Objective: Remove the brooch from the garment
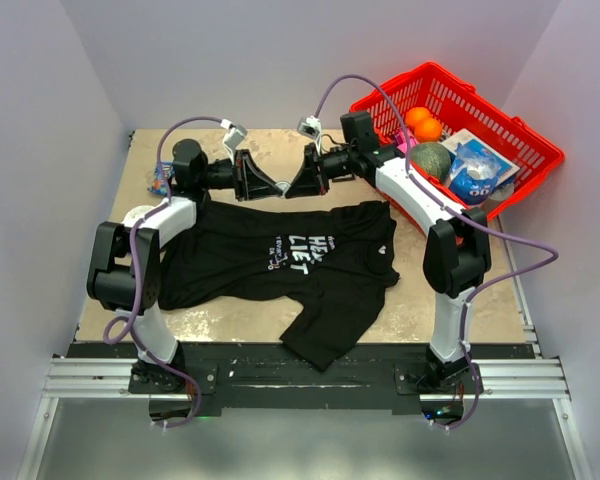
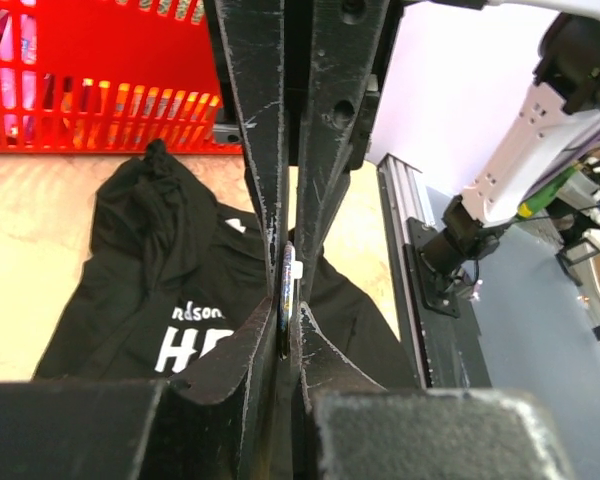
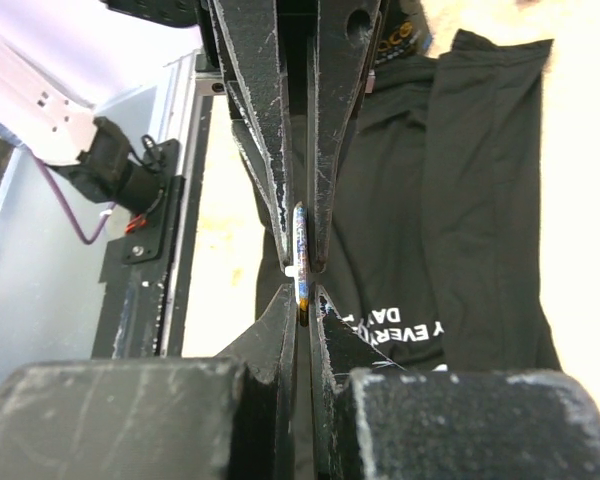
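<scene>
- The left gripper (image 1: 273, 187) reaches in from 9 o'clock in the top view. Its fingers are pressed together on the brooch (image 2: 288, 272), with no gap showing beside it in the left wrist view.
- The brooch is a thin pale disc seen edge-on by both wrist cameras, with its edge running from 12 to 6 o'clock. Its flat faces lie against the pads. In the top view it shows as a small pale spot between the 2 sets of fingertips.
- The right gripper (image 1: 296, 186) comes in from 3 o'clock, tip to tip with the left. It is likewise clamped on the same disc, so neither arm is nearer than the other.
- The garment (image 1: 280, 255) lies on the table (image 1: 460, 310) toward 6 o'clock from the pinch point. No cloth appears drawn up to the fingers, so the brooch looks free of the shirt.
- The coming move likely turns on which claw lets go. A release should part the pads square to the disc's faces.
- The shirt's white lettering (image 1: 310, 248) reads sideways from above, roughly "HE" over "LIET".
- The left wrist view shows "ndson" above a large "H". The right wrist view shows "EVER" and "DA", and the rest is unclear.
- The red basket (image 1: 520, 135) sits at 2 o'clock. The print on the blue packet inside it is too small to read.
</scene>
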Action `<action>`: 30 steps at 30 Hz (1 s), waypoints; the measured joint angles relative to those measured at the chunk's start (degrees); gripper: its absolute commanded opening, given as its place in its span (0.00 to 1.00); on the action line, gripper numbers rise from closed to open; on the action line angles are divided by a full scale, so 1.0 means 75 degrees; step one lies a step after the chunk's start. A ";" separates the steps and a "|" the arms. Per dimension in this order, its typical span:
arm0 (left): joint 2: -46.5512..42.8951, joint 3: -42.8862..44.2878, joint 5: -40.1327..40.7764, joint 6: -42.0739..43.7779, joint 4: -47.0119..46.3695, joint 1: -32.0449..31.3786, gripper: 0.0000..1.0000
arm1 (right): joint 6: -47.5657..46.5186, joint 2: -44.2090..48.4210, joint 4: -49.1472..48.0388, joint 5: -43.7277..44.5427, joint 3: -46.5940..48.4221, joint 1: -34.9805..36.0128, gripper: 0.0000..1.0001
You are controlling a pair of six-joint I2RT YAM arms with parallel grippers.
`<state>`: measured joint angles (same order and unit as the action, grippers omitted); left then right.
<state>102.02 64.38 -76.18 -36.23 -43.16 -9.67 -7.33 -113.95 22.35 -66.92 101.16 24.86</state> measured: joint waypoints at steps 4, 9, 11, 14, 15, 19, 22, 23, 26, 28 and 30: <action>-0.0006 0.0204 0.0187 0.0632 0.0799 -0.0052 0.14 | -0.0117 0.0000 0.0029 0.0189 0.0026 -0.0009 0.00; -0.0006 0.0207 0.0254 0.0944 0.1154 -0.0079 0.22 | -0.0189 -0.0009 0.0131 0.0318 0.0026 -0.0006 0.00; -0.0006 0.0207 0.0224 0.1005 0.1253 -0.0079 0.31 | -0.0184 -0.0009 0.0114 0.0332 0.0026 -0.0006 0.00; -0.0006 0.0192 0.0073 0.1052 0.1244 -0.0087 0.49 | -0.0108 -0.0009 0.0012 0.0329 0.0038 -0.0006 0.00; -0.0006 0.0178 0.0000 0.1040 0.1166 -0.0087 0.51 | -0.0070 -0.0009 -0.0035 0.0326 0.0038 -0.0006 0.00; -0.0044 0.0137 -0.0175 0.0976 0.1058 -0.0076 0.62 | 0.0047 -0.0009 -0.0157 0.0326 0.0038 -0.0006 0.00; -0.0187 0.0099 -0.0259 0.1201 0.1335 -0.0006 0.65 | 0.0085 -0.0009 -0.0189 0.0329 0.0038 -0.0009 0.00; -0.0219 0.0102 -0.0265 0.1326 0.1445 0.0050 0.66 | 0.0087 -0.0009 -0.0187 0.0332 0.0038 -0.0009 0.00; -0.0376 0.0551 -0.0026 0.3086 0.3573 0.0321 0.67 | 0.0082 -0.0009 -0.0187 0.0338 0.0038 -0.0017 0.00; -0.0379 0.1087 0.0498 0.4529 0.5155 0.0449 0.76 | 0.0082 -0.0009 -0.0187 0.0356 0.0038 -0.0020 0.00; -0.0437 0.1349 0.1113 0.5455 0.6097 0.0481 0.98 | 0.0076 -0.0009 -0.0184 0.0393 0.0044 -0.0020 0.00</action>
<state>98.74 74.50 -67.83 4.69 2.57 -6.07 -6.76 -114.02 20.97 -63.96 101.49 24.71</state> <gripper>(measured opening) 0.738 0.045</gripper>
